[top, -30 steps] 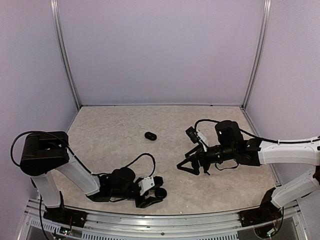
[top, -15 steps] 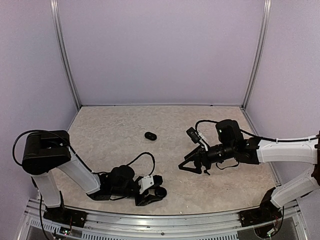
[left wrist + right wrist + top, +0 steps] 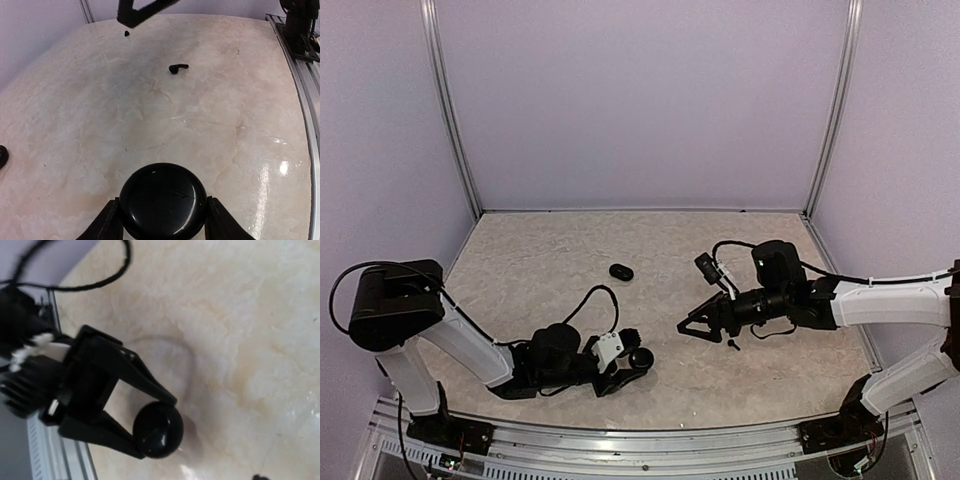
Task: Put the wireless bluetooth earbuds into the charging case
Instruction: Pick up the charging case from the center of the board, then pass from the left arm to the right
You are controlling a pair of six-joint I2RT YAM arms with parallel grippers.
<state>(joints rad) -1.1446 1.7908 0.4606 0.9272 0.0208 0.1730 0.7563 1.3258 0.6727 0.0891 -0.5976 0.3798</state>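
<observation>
The charging case [image 3: 162,200], a round glossy black pebble, is held just above the table with my left gripper [image 3: 162,222] shut on it, one finger on each side. From above, that gripper [image 3: 636,363] and case [image 3: 641,357] lie low near the front edge. The right wrist view shows the same grip on the case [image 3: 157,431]. One earbud [image 3: 177,67] with a short stem lies on the table ahead of the case. A smaller black bud [image 3: 126,33] lies farther off, below a finger [image 3: 131,17] of my right gripper. My right gripper [image 3: 705,330] hovers open at centre right, a bud [image 3: 733,343] beside it.
A small black oval object [image 3: 621,271] lies alone toward the middle back of the marbled table [image 3: 550,250]. A metal rail [image 3: 305,100] runs along the near edge. Purple walls enclose the back and both sides.
My left gripper has moved a little away from the front rail, taking the case with it. My right gripper has shifted slightly and its jaws have narrowed somewhat.
</observation>
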